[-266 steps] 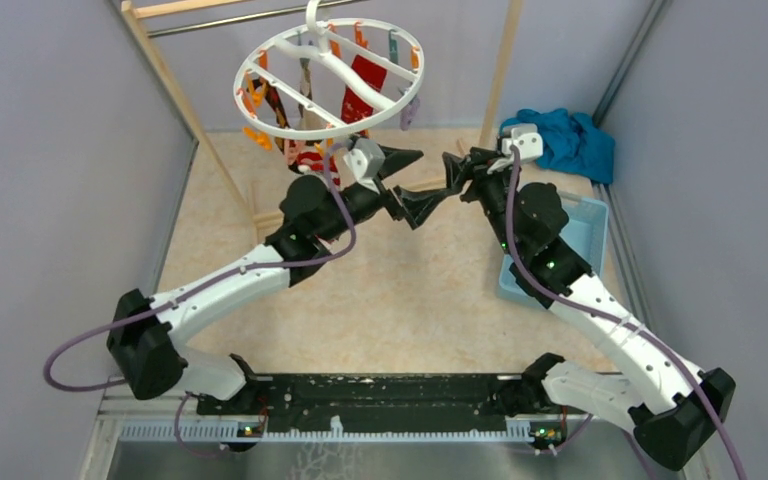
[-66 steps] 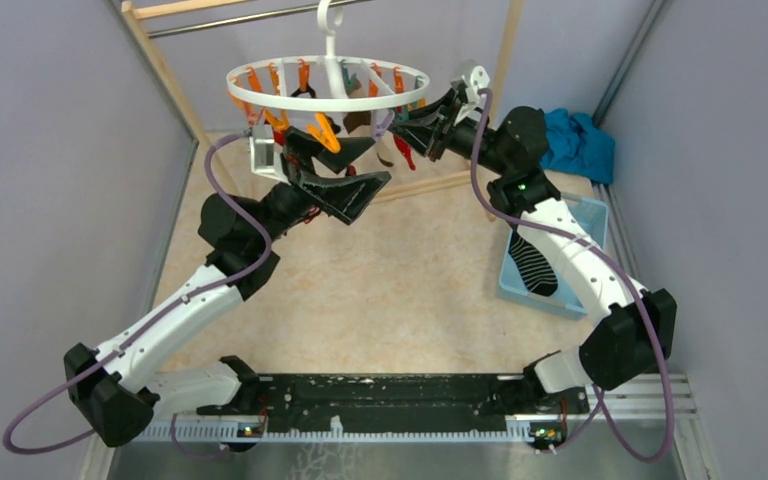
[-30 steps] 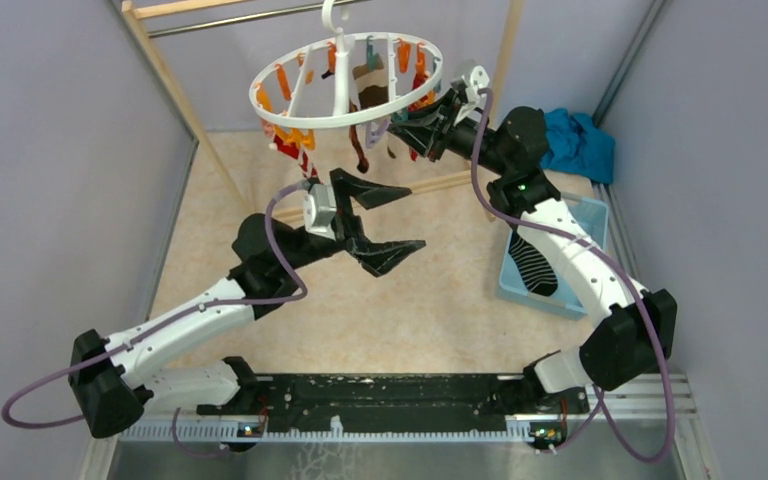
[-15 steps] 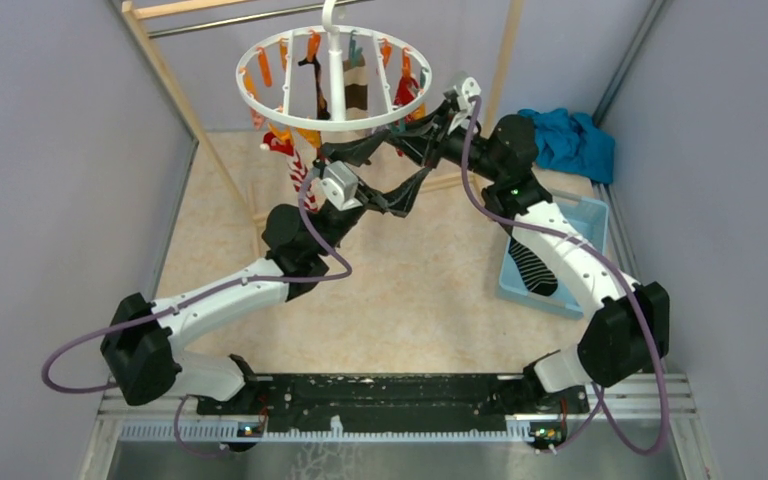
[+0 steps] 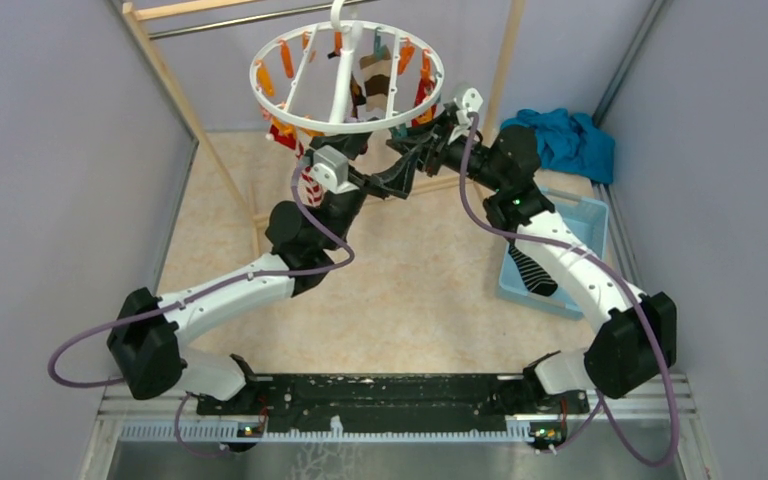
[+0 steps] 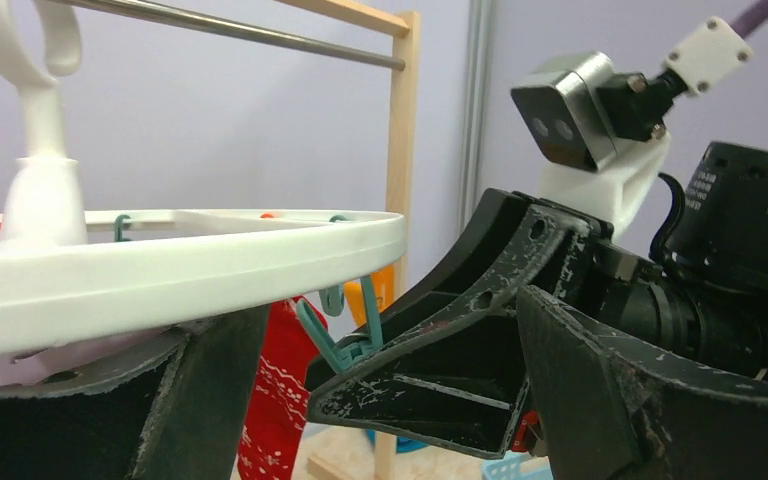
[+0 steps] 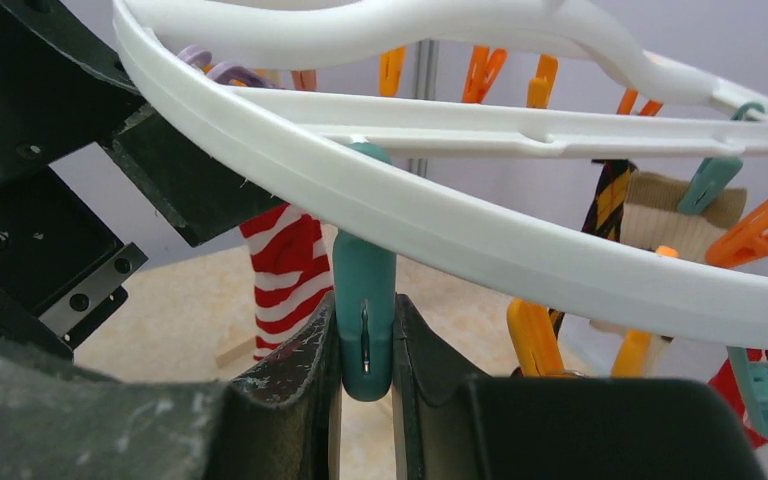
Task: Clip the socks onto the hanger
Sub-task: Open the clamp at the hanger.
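Note:
The white ring hanger (image 5: 346,75) hangs tilted from the rod, with socks clipped under it. Among them are a red-and-white striped sock (image 7: 285,280), a red patterned sock (image 6: 278,400) and a dark argyle sock (image 7: 610,200). My right gripper (image 7: 364,400) is shut on a teal clip (image 7: 364,330) that hangs from the ring's rim (image 7: 440,230). My left gripper (image 5: 385,160) is wide open just below the rim (image 6: 210,260), its fingers (image 6: 640,400) either side of the right gripper's fingers (image 6: 460,330). A black striped sock (image 5: 532,272) lies in the blue bin (image 5: 580,215).
A wooden rack (image 5: 505,60) with a metal rod (image 5: 250,18) carries the hanger's hook. A teal-blue cloth heap (image 5: 570,140) lies at the back right beside the bin. Grey walls close in on both sides. Orange clips (image 7: 535,335) hang close to the held clip.
My left arm has risen and moved slightly left, bringing its open jaws up under the ring beside the right gripper. The ring has swung and tilted. The right gripper keeps hold of the clip.

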{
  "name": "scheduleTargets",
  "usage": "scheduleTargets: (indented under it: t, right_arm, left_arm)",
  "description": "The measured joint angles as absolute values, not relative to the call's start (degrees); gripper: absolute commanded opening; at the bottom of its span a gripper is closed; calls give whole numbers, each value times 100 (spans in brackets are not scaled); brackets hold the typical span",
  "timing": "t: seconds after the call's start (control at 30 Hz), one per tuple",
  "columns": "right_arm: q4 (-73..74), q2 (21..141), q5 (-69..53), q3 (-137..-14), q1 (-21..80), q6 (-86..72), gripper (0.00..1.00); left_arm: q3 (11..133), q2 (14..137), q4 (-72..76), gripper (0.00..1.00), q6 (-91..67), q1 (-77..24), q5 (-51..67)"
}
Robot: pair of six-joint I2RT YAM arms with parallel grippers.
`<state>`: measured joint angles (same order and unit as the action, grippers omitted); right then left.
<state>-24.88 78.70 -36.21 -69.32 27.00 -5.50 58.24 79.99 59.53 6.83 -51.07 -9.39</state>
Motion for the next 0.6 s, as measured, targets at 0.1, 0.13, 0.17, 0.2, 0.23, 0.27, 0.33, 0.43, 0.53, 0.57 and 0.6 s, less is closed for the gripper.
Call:
scheduleTargets:
  t: [0.1,0.13,0.17,0.2,0.23,0.27,0.33,0.43,0.53,0.57,0.6]
  right_arm:
    - [-2534,7749,-3590,-6899,2700,-469,0]
    - [-2547,7714,-3586,-6897,2700,-449,0]
    - [-2567,7693,-3583,-6897,2700,-440,0]
    - [-2580,7673,-3581,-6897,2700,-427,0]
    - [-2585,7653,-3579,-6897,2700,-414,0]
    - [-2591,7631,-3581,-6890,2700,-403,0]
    - [-2613,7588,-3586,-6851,2700,-399,0]
    - [-2615,7548,-3590,-6823,2700,-390,0]
    - [-2617,7535,-3588,-6823,2700,-355,0]
    - [-2617,7535,-3588,-6823,2700,-349,0]
    - [-2615,7535,-3592,-6823,2700,-342,0]
  left_arm:
    - [5833,7889,5867,98,438,-5107,-1079]
    - [5850,7854,5802,97,301,-5105,-1149]
    - [5883,7835,5741,97,185,-5103,-1216]
    - [5924,7826,5688,96,51,-5096,-1275]
    - [5972,7819,5607,95,-93,-5076,-1321]
    - [6027,7819,5529,94,-233,-5054,-1367]
    - [6154,7819,5325,92,-543,-4995,-1406]
    - [6340,7822,5033,90,-893,-4943,-1439]
    - [6517,7837,4792,87,-1214,-4910,-1433]
    - [6571,7841,4703,85,-1315,-4906,-1426]
    - [6624,7854,4611,84,-1422,-4901,-1411]
